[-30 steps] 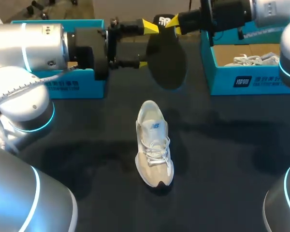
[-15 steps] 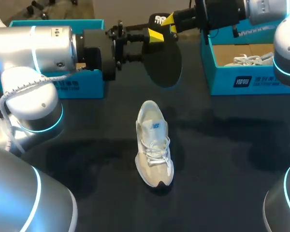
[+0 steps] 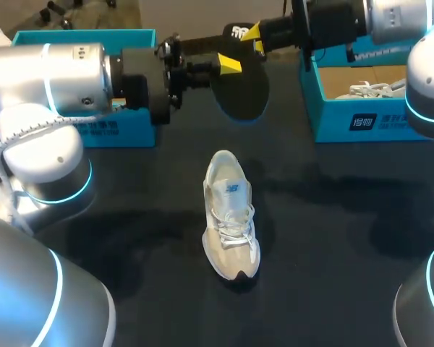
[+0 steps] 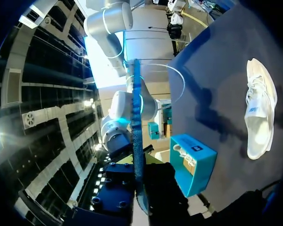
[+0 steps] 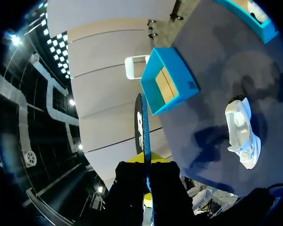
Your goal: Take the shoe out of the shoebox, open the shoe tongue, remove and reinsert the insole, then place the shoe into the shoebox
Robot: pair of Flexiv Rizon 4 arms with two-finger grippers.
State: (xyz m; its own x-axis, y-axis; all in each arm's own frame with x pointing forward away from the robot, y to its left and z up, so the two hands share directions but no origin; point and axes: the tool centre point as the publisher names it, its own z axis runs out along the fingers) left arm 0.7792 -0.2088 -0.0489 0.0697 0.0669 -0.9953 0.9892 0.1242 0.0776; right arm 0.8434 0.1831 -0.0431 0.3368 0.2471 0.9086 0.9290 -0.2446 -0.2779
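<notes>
Black, the insole (image 3: 243, 92) hangs in the air beyond the heel end of the white shoe (image 3: 231, 215), which stands upright on its sole on the dark table (image 3: 333, 238). The left gripper (image 3: 229, 65) pinches the insole's side edge, and the right gripper (image 3: 255, 32) clamps its far end. A teal left shoebox (image 3: 110, 130) and right shoebox (image 3: 362, 121) stand beyond the shoe, one to either side.

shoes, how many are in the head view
2: a white shoe mid-table, a second shoe inside the right shoebox. The left shoebox is mostly hidden inside, so it may hold another.
</notes>
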